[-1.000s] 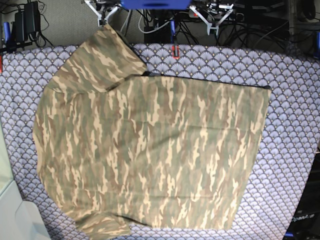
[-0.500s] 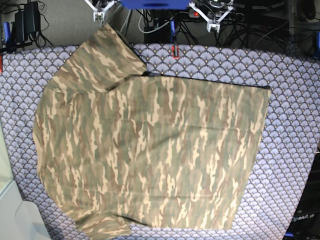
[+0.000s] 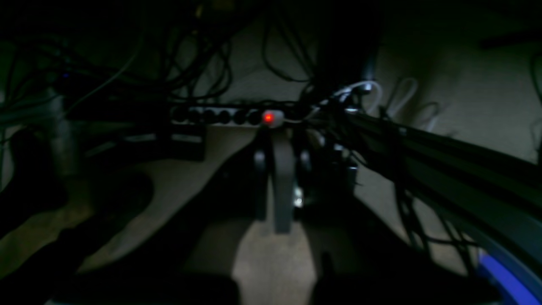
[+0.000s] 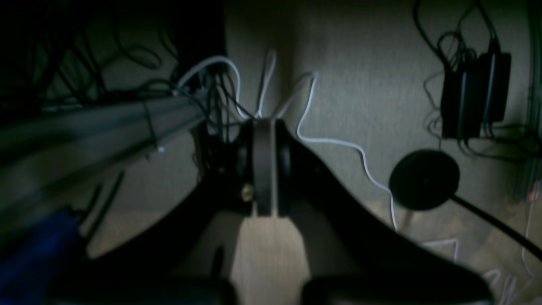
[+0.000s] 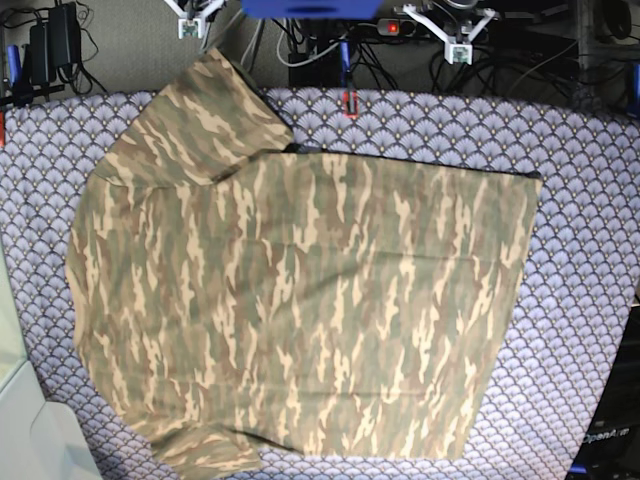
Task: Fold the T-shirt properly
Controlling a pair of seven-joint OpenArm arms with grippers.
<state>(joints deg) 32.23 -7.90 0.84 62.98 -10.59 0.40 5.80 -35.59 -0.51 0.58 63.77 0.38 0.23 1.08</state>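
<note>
The camouflage T-shirt (image 5: 300,300) lies spread flat on the table in the base view. One sleeve (image 5: 200,120) points to the far left and another (image 5: 205,455) lies at the near left edge. My left gripper (image 5: 458,48) hangs beyond the table's far edge at the top right, and my right gripper (image 5: 190,25) at the top left. Both are off the shirt. In the left wrist view the left gripper (image 3: 279,140) has its jaws together and holds nothing. In the right wrist view the right gripper (image 4: 263,127) is likewise shut and empty. The shirt does not show in either wrist view.
A purple-grey fan-scale cloth (image 5: 590,250) covers the table. A small red object (image 5: 349,103) stands at the far edge. Cables and a power strip (image 3: 228,116) lie on the floor behind. Black adapters (image 4: 474,93) and a white bin (image 5: 30,440) sit at the sides.
Both grippers have drawn back toward the top edge and spread apart: the left one moved right, the right one moved left. The shirt has not moved.
</note>
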